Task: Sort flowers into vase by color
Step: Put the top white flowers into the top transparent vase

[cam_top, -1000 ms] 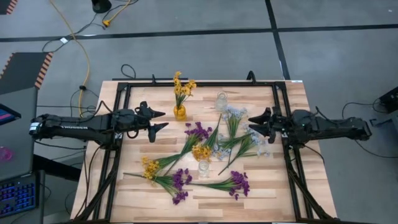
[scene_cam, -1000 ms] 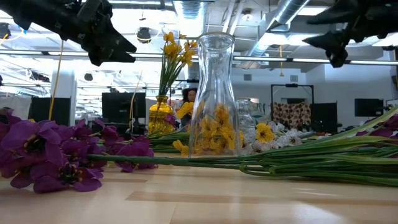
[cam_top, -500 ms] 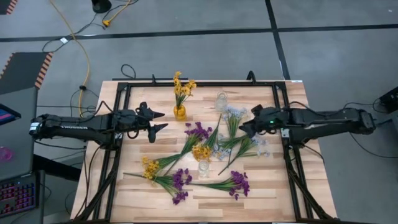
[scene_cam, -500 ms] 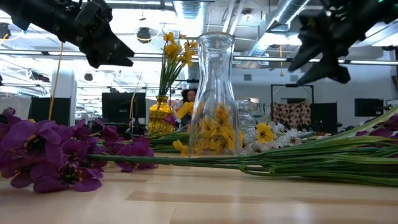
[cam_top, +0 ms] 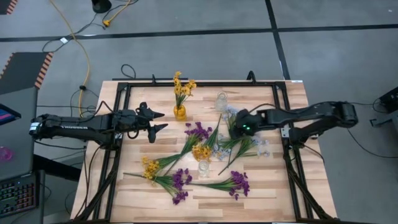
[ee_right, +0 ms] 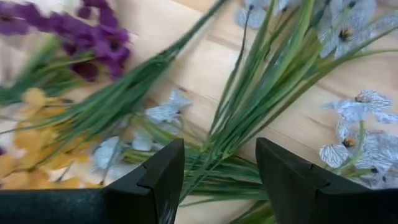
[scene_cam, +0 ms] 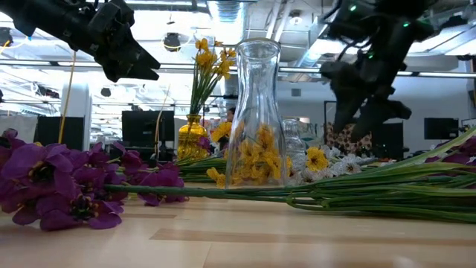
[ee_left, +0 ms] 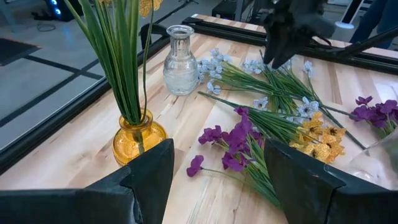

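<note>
Purple (cam_top: 198,131), yellow-orange (cam_top: 201,151) and pale white-blue (cam_top: 235,114) flower sprigs lie criss-crossed on the table's middle. An amber vase (cam_top: 180,112) near the far edge holds yellow flowers upright. My right gripper (cam_top: 238,127) is open and tipped downward just above the pale sprigs' green stems (ee_right: 249,118); in the right wrist view, my right gripper (ee_right: 219,147) has its fingers on either side of them without touching. My left gripper (cam_top: 160,121) hovers open to the left of the amber vase (ee_left: 139,138).
Two clear glass vases stand empty: one (cam_top: 221,101) near the far edge, one (cam_top: 203,168) toward the near edge. More purple sprigs (cam_top: 178,183) and yellow ones (cam_top: 150,168) lie near-left. A black frame (cam_top: 118,93) borders the table.
My right gripper has moved toward the table's left, come down and tipped its fingers downward over the pale white-blue sprigs, staying open. The flowers have not moved.
</note>
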### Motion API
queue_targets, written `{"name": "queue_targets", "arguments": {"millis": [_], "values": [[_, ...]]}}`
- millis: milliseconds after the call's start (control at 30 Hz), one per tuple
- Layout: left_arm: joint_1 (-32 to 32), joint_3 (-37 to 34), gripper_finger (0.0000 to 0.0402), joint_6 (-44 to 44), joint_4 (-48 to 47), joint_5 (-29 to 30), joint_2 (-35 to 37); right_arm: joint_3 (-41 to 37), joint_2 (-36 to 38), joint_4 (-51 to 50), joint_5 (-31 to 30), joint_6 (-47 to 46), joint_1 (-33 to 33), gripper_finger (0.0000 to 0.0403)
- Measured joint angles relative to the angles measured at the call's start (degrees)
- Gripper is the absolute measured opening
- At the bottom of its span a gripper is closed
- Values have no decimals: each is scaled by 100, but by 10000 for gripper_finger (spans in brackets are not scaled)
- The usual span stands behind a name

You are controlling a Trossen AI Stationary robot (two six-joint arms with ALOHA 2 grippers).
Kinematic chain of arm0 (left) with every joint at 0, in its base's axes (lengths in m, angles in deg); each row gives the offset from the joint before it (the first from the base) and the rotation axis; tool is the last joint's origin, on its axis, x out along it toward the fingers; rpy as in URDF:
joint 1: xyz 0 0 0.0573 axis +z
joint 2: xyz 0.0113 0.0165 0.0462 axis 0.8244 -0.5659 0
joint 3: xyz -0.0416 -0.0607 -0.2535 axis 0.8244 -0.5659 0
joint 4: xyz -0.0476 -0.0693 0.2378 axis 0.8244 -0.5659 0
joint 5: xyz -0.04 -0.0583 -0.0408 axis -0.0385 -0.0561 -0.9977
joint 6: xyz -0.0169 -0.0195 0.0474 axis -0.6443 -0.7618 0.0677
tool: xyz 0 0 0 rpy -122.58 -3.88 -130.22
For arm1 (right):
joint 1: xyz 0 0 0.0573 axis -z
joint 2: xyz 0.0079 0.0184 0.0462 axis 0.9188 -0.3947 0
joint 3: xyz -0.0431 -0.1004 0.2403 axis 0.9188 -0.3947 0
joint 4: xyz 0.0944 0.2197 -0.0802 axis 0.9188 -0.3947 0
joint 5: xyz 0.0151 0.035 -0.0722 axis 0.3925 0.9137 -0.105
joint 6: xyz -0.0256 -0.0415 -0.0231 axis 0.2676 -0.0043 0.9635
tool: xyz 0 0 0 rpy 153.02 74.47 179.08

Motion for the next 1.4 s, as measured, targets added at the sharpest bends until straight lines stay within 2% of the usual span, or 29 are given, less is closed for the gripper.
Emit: {"name": "queue_targets", "arguments": {"millis": [367,667,800,1133,1400], "values": [[0,0,236,-1,-54,-1,2,634,-1178,-148,27,56,218,225],[0,0,236,0,-187,-2,0,1027,-1272,-1122,24,-318,207,225],[0,0,236,0,-187,-2,2,1031,-1353,-1106,23,-494,204,225],[0,0,236,0,-263,-2,2,1029,-2076,-940,26,-581,137,225],[0,0,236,0,-263,-2,0,1029,-2159,-553,26,-584,93,225]]}}
